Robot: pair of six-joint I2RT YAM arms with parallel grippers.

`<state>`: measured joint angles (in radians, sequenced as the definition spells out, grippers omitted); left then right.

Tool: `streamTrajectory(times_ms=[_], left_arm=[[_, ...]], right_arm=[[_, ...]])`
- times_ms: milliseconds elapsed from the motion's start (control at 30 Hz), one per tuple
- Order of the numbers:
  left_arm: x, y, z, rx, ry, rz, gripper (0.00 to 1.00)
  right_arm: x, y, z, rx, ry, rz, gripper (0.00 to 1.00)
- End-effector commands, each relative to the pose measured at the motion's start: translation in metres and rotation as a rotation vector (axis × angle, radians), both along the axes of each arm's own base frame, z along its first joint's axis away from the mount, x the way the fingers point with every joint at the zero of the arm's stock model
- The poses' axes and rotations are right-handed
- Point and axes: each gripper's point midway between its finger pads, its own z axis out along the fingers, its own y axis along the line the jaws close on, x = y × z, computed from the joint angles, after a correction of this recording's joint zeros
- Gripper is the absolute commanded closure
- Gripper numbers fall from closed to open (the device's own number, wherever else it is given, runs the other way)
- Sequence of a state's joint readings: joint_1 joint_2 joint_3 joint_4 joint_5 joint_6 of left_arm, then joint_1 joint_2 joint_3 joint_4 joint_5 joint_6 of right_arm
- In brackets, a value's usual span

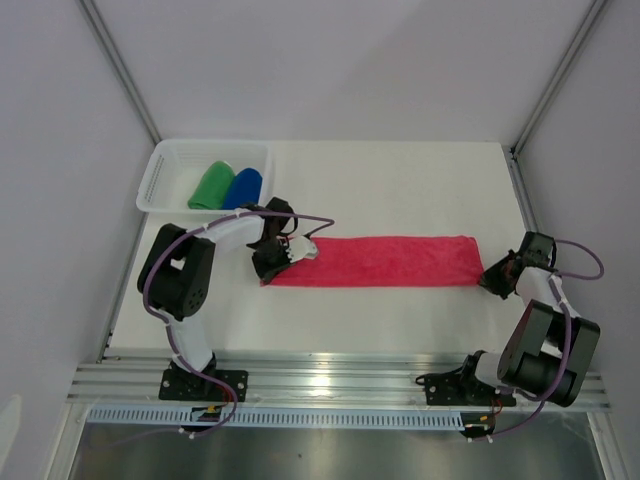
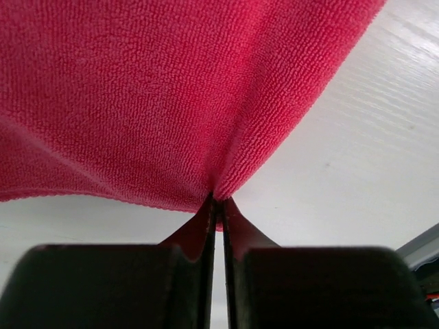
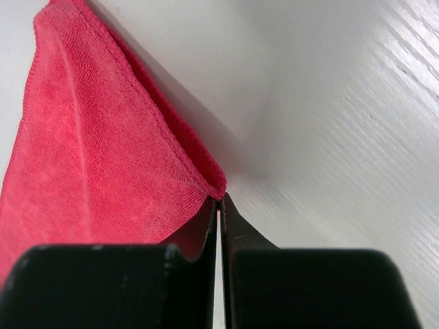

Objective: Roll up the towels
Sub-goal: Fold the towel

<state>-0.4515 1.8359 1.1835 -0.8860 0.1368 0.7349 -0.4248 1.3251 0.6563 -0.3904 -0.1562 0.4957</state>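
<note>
A pink-red towel [image 1: 385, 261] lies flat as a long strip across the middle of the table. My left gripper [image 1: 285, 255] is shut on its left end, and the cloth [image 2: 137, 89] puckers into the pinched tips [image 2: 219, 202]. At the strip's right end, my right gripper [image 1: 492, 277] is shut with its tips [image 3: 219, 199] on the near corner of the towel [image 3: 89, 157]. A green towel [image 1: 211, 187] and a blue towel [image 1: 243, 187] lie rolled side by side in the basket.
The white mesh basket [image 1: 160, 180] stands at the back left, just behind the left arm. Metal frame posts [image 1: 530, 130] rise at the table's back corners, and an aluminium rail [image 1: 330, 380] runs along the near edge.
</note>
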Motion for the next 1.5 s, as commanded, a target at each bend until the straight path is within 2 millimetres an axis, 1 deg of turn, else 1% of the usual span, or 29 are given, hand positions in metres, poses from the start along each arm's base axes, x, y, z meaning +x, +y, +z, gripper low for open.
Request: streamTrajectory(times_ms=[0, 100, 167, 200, 233, 267, 300, 333, 367, 400, 433, 467, 500, 567, 600, 633, 700, 733, 767, 833, 867, 967, 1100, 1200, 1233, 1300, 1367, 1433, 1467], left_arm=[[-0.013, -0.011, 0.012, -0.071, 0.030, 0.004, 0.88], [-0.016, -0.014, 0.015, -0.088, 0.050, 0.008, 0.63], [-0.024, -0.016, 0.021, -0.103, 0.087, 0.004, 0.58], [-0.027, -0.014, 0.022, -0.101, 0.098, 0.001, 0.55], [-0.027, -0.014, 0.027, -0.104, 0.102, -0.001, 0.54], [-0.035, -0.011, 0.031, -0.094, 0.137, 0.003, 0.53], [-0.037, -0.008, 0.035, -0.097, 0.144, 0.009, 0.51], [-0.034, -0.009, 0.043, -0.108, 0.141, 0.014, 0.51], [-0.044, -0.006, 0.050, -0.110, 0.188, 0.027, 0.51], [-0.045, -0.002, 0.056, -0.120, 0.207, 0.052, 0.50], [-0.038, -0.004, 0.067, -0.144, 0.197, 0.066, 0.50], [-0.039, -0.004, 0.072, -0.156, 0.211, 0.087, 0.49], [-0.034, -0.002, 0.079, -0.181, 0.220, 0.148, 0.48], [-0.023, -0.003, 0.083, -0.210, 0.223, 0.217, 0.48], [-0.015, -0.001, 0.088, -0.230, 0.223, 0.275, 0.48], [-0.014, -0.004, 0.087, -0.249, 0.250, 0.306, 0.48], [-0.001, -0.001, 0.085, -0.251, 0.233, 0.389, 0.48], [0.008, 0.001, 0.079, -0.235, 0.199, 0.407, 0.48], [0.013, 0.003, 0.076, -0.221, 0.181, 0.425, 0.48], [0.021, 0.007, 0.066, -0.193, 0.159, 0.467, 0.48], [0.025, 0.008, 0.064, -0.184, 0.147, 0.479, 0.48], [0.034, 0.012, 0.053, -0.150, 0.125, 0.509, 0.48], [0.038, 0.013, 0.039, -0.115, 0.146, 0.534, 0.48], [0.041, 0.014, 0.030, -0.096, 0.152, 0.540, 0.48], [0.041, 0.013, 0.029, -0.099, 0.156, 0.540, 0.48], [0.041, 0.012, 0.029, -0.109, 0.160, 0.540, 0.48], [0.040, 0.013, 0.028, -0.106, 0.163, 0.542, 0.48], [0.039, 0.014, 0.025, -0.097, 0.168, 0.541, 0.48], [0.038, 0.013, 0.024, -0.095, 0.173, 0.541, 0.48]], right_arm=[[-0.010, -0.001, -0.002, -0.003, 0.007, -0.047, 1.00], [-0.012, -0.001, -0.009, 0.004, 0.027, -0.049, 1.00], [-0.013, -0.002, -0.010, 0.008, 0.039, -0.048, 0.96], [-0.014, -0.002, -0.012, 0.014, 0.051, -0.052, 0.77], [-0.015, -0.002, -0.011, 0.021, 0.058, -0.052, 0.68], [-0.015, -0.005, -0.009, 0.017, 0.059, -0.056, 0.64], [-0.017, -0.005, -0.003, 0.007, 0.056, -0.057, 0.60], [-0.014, -0.014, 0.006, -0.038, 0.044, -0.065, 0.59], [-0.013, -0.019, 0.015, -0.069, 0.027, -0.069, 0.58], [-0.010, -0.025, 0.024, -0.105, 0.004, -0.073, 0.57], [-0.005, -0.030, 0.041, -0.149, -0.053, -0.072, 0.56], [0.000, -0.036, 0.051, -0.192, -0.085, -0.049, 0.54], [0.010, -0.040, 0.060, -0.222, -0.139, -0.039, 0.49], [0.019, -0.041, 0.060, -0.221, -0.149, -0.004, 0.40], [0.026, -0.043, 0.064, -0.226, -0.154, 0.014, 0.39], [0.029, -0.042, 0.048, -0.193, -0.106, 0.033, 0.39], [0.042, -0.036, 0.043, -0.145, -0.097, 0.087, 0.40], [0.046, -0.032, 0.037, -0.118, -0.088, 0.113, 0.40], [0.049, -0.026, 0.022, -0.073, -0.059, 0.147, 0.41], [0.059, -0.015, 0.016, -0.046, -0.055, 0.201, 0.42], [0.062, -0.011, 0.008, -0.037, -0.040, 0.222, 0.42], [0.069, -0.001, 0.001, -0.060, -0.022, 0.279, 0.42], [0.060, 0.011, -0.023, -0.028, 0.065, 0.317, 0.43], [0.054, 0.016, -0.031, -0.017, 0.093, 0.333, 0.46], [0.053, 0.017, -0.032, -0.015, 0.094, 0.330, 0.49], [0.052, 0.016, -0.031, -0.020, 0.088, 0.328, 0.61], [0.053, 0.014, -0.026, -0.034, 0.077, 0.319, 0.68], [0.053, 0.012, -0.023, -0.037, 0.073, 0.314, 0.68], [0.053, 0.011, -0.022, -0.038, 0.076, 0.311, 0.64]])
